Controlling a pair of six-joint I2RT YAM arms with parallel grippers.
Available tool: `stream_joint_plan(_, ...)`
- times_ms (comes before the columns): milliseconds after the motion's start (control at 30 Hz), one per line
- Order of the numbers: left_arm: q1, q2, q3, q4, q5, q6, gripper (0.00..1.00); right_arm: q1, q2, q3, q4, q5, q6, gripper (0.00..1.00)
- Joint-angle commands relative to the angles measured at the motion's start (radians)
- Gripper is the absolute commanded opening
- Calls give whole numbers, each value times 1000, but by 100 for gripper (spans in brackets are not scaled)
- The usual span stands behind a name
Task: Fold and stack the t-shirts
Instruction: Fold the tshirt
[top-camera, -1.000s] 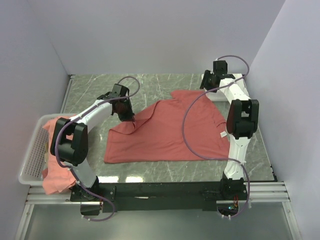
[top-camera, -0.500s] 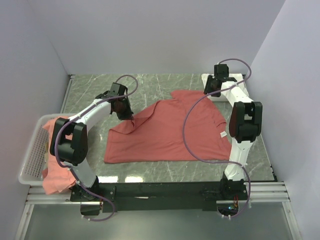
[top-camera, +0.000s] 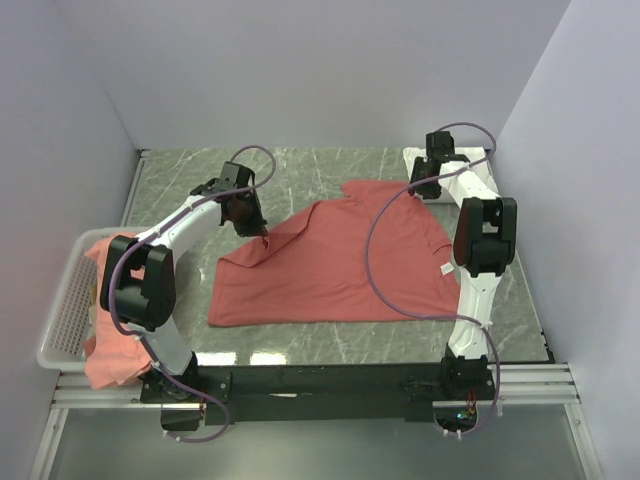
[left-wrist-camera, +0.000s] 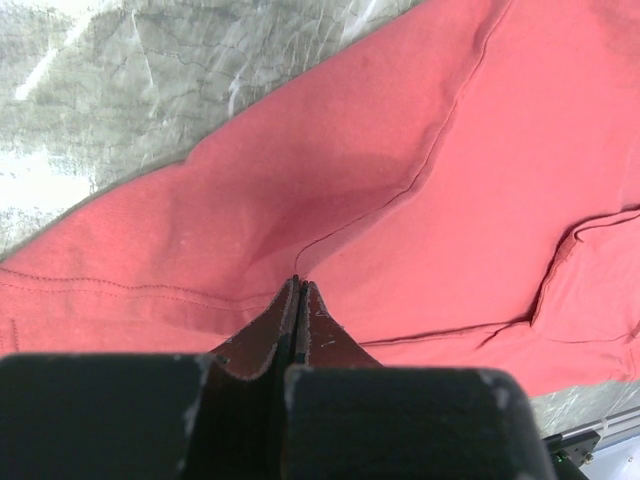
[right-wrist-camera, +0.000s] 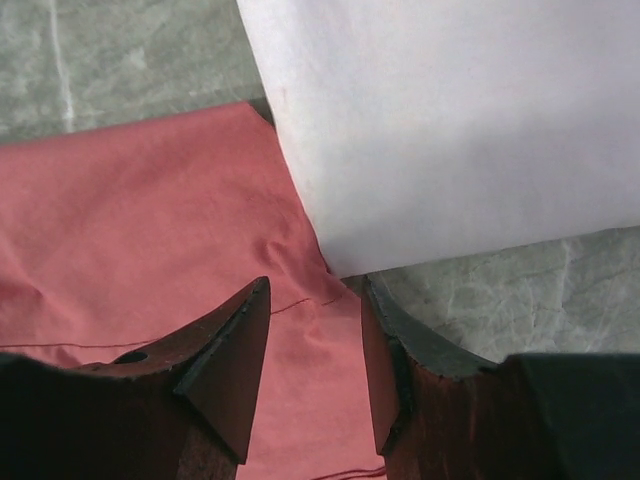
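Note:
A salmon t-shirt (top-camera: 340, 265) lies spread across the middle of the marble table, its white neck label (top-camera: 443, 268) near the right edge. My left gripper (top-camera: 262, 235) is shut on a raised pinch of that shirt's upper left part; in the left wrist view the cloth (left-wrist-camera: 450, 150) ridges up into the closed tips of the left gripper (left-wrist-camera: 298, 282). My right gripper (top-camera: 421, 186) stands open at the back right. The right gripper (right-wrist-camera: 316, 285) straddles the salmon shirt's edge (right-wrist-camera: 130, 220), right beside a folded white t-shirt (right-wrist-camera: 450, 120), which the arm partly hides from above.
A white mesh basket (top-camera: 65, 300) sits at the table's left edge with more salmon shirts (top-camera: 105, 360) spilling over its near side. Grey walls close the table in at the back and both sides. The black rail with the arm bases runs along the near edge.
My right gripper has swung a little from the back corner over the salmon shirt's edge by the white shirt, its jaws slightly narrower. The left gripper keeps its pinch, barely shifted.

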Motion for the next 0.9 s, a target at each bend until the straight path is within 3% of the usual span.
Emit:
stream_joint_plan(0,7,5,45,-5,-12,16,1,-7,9,37,-9,7,-8,49)
stream_joint_plan(333,19,7,52,-3,-9,16,1,-4,32,46,-16,4,4,45)
stream_joint_plan(533,27,13,72,-12,-20,11,1,-2,34,44,-20,7,20,33)
stream_joint_plan(700,28,27,118,-43,-110,11,1,-4,11,35,-15,16,37,17)
stream_joint_plan(867,35,51,156,-58,-167,1,1,-4,-32,-11,3,37,56,8)
